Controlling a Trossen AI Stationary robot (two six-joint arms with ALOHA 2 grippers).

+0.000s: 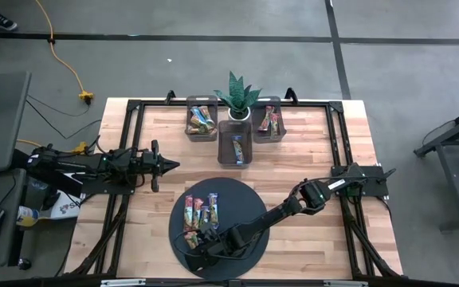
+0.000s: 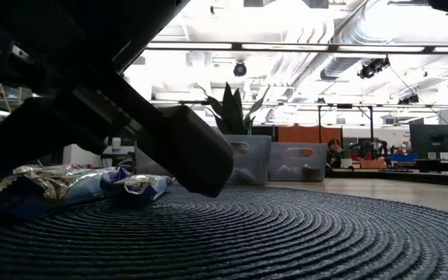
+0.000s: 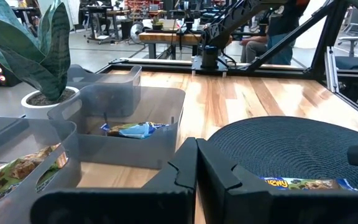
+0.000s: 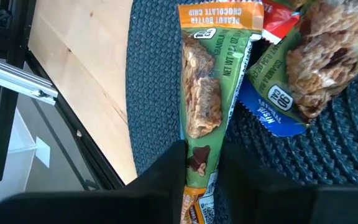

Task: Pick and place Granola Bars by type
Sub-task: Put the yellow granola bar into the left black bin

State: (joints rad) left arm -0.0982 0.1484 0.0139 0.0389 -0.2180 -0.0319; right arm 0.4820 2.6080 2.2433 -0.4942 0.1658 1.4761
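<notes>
The right gripper (image 4: 202, 163) clamps the near end of a green-and-orange wrapped granola bar (image 4: 205, 93) lying on the dark round woven mat (image 4: 353, 155), apparently for lifting towards the translucent grey bins (image 1: 237, 145) beyond, while the left gripper (image 1: 168, 165) waits closed.

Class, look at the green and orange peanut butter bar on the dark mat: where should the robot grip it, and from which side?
Grip the green bar across its narrow width near one end, coming from above. It lies flat on the mat, long and thin, with its long edges mostly bare. The right hand already straddles its lower end.
</notes>
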